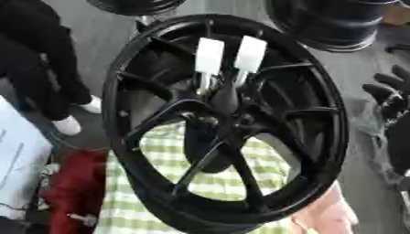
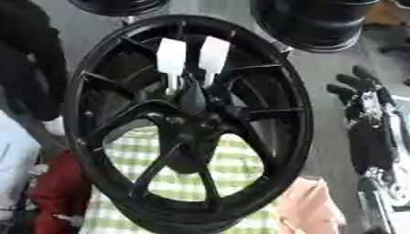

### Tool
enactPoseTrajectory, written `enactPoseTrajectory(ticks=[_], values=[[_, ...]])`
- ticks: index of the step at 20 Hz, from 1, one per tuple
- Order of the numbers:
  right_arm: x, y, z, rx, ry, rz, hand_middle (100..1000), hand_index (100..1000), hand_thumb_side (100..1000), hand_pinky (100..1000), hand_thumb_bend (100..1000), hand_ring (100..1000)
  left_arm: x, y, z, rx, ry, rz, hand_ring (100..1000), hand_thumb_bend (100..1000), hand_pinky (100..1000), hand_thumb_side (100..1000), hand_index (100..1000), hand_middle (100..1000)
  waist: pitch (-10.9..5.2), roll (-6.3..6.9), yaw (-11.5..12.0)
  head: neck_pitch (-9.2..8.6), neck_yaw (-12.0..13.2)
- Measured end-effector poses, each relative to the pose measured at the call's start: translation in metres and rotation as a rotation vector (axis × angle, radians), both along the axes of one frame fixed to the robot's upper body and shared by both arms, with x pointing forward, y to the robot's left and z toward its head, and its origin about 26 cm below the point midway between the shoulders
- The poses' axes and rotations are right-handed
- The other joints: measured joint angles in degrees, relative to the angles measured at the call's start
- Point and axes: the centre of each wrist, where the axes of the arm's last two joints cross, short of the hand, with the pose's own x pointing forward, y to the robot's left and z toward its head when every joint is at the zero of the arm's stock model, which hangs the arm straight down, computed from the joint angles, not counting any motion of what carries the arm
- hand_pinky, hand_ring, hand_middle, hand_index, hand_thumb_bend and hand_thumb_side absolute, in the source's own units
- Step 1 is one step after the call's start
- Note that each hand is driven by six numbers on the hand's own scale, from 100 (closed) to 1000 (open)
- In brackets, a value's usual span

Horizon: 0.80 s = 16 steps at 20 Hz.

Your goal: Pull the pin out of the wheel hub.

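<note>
A big black spoked wheel hub (image 1: 224, 123) fills the middle of both views, tilted up on edge. Two white flat-headed pins (image 1: 210, 57) (image 1: 250, 54) stand side by side in its upper part, and their thin silver stems run down toward the hub's centre (image 1: 220, 121). My right hand (image 2: 364, 107) shows at the right edge, black, fingers straight and pointing up, holding nothing. It is to the right of the rim and apart from it. My left hand shows in no view.
Behind the hub lies green-and-white checked cloth (image 1: 172, 157). A pink cloth sits at the lower right rim. Two more black wheels (image 1: 336, 23) (image 1: 132, 5) stand at the far edge. Red cloth (image 1: 76, 183) and a white sheet (image 1: 16, 160) lie left.
</note>
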Motion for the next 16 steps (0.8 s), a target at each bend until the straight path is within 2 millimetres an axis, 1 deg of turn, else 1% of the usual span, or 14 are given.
enactPoseTrajectory(ticks=[5, 7, 9, 12, 16], values=[[0.000, 0.000, 0.000, -0.003, 0.000, -0.002, 740, 872, 609, 1000, 100, 759, 0.000, 0.000, 0.000, 0.000, -0.001, 0.000, 565, 210, 616, 860, 740, 843, 0.04, 0.00, 0.0, -0.36, -0.5], [0.000, 0.000, 0.000, -0.002, 0.000, -0.007, 740, 872, 609, 1000, 100, 759, 0.001, -0.002, 0.005, 0.000, -0.016, -0.006, 567, 207, 617, 851, 740, 844, 0.26, 0.01, -0.1, -0.56, -1.1], [0.000, 0.000, -0.001, 0.004, -0.001, -0.019, 741, 872, 609, 1000, 100, 759, 0.003, -0.004, 0.014, 0.008, -0.043, -0.014, 568, 199, 618, 841, 741, 843, 0.61, 0.03, -0.3, -0.82, -1.8], [-0.001, 0.000, -0.001, 0.005, 0.000, -0.028, 741, 872, 608, 1000, 100, 758, 0.005, -0.005, 0.036, 0.059, -0.096, -0.032, 572, 174, 620, 818, 742, 839, 0.63, 0.20, -0.3, -0.84, -2.6], [-0.002, -0.001, -0.003, -0.006, 0.010, -0.034, 741, 872, 608, 1000, 100, 758, 0.008, -0.010, 0.085, 0.208, -0.177, -0.096, 579, 141, 624, 798, 745, 837, 0.63, 1.09, -0.5, -0.84, -3.1]])
